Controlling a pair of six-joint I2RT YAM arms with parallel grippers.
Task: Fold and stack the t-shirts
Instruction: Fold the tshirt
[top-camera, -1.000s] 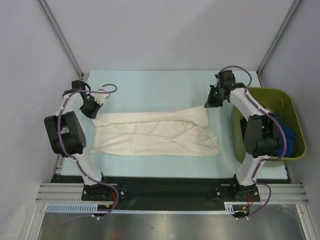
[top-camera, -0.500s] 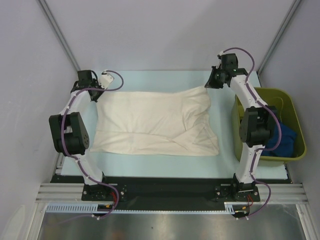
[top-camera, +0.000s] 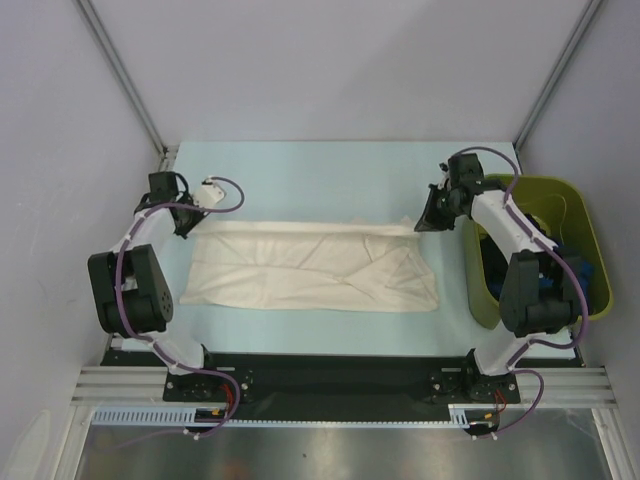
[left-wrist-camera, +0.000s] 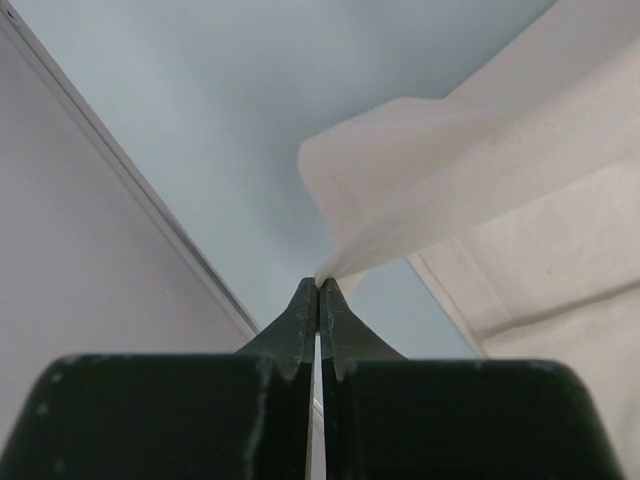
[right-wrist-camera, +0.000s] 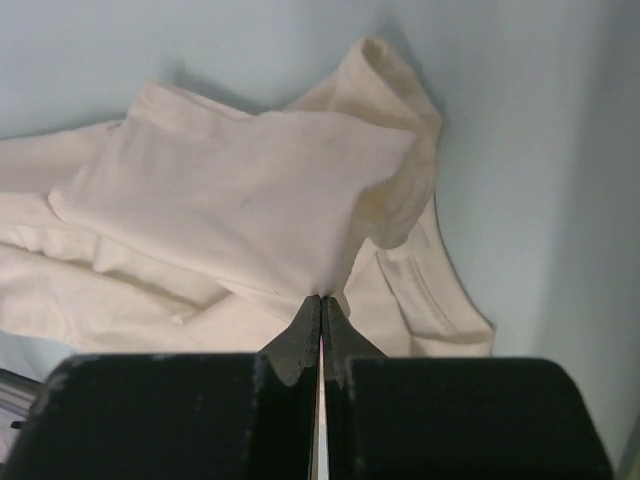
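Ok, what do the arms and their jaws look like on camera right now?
Both match: the left arm and right arm have white links between bulky black joint housings, with a purple cable looping along each. On the wrist views the jaws are matt black, a broad block tapering to two thin pointed tips. No markings show.

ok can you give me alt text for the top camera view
A cream t-shirt lies across a pale blue table, its two far corners pinched by the left gripper and right gripper. An olive-green bin holding blue cloth sits at the right.
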